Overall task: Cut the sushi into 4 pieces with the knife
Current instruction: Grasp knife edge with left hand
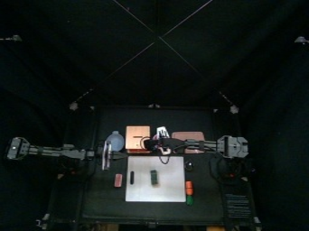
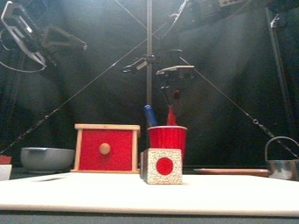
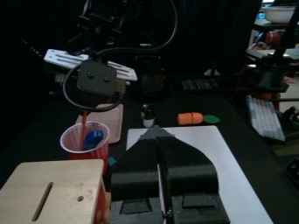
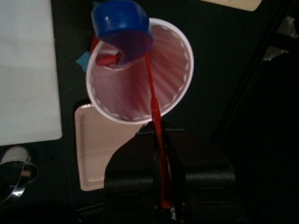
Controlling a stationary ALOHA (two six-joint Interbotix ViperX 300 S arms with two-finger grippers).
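The dark green sushi roll point(image 1: 154, 177) lies whole on the white cutting board point(image 1: 143, 168); in the front view its end point(image 2: 162, 166) shows a red centre. Behind the board stands the red cup point(image 2: 167, 137) with a blue knife point(image 2: 151, 115) and a red knife point(image 2: 173, 113) in it. My right gripper point(image 1: 161, 137) hangs over the cup. In the right wrist view my right gripper point(image 4: 160, 140) is shut on the red knife point(image 4: 153, 96), whose lower end is still inside the cup point(image 4: 146, 70). My left gripper point(image 3: 162, 138) is shut and empty, raised at the board's left point(image 1: 108, 155).
A wooden box point(image 2: 105, 149) with a red drawer front stands left of the cup, with a blue-grey bowl point(image 2: 47, 158) further left. The pink tray point(image 1: 190, 141) lies behind on the right, and a small metal pail point(image 2: 281, 166) sits at the right edge. An orange toy point(image 1: 189, 187) lies right of the board.
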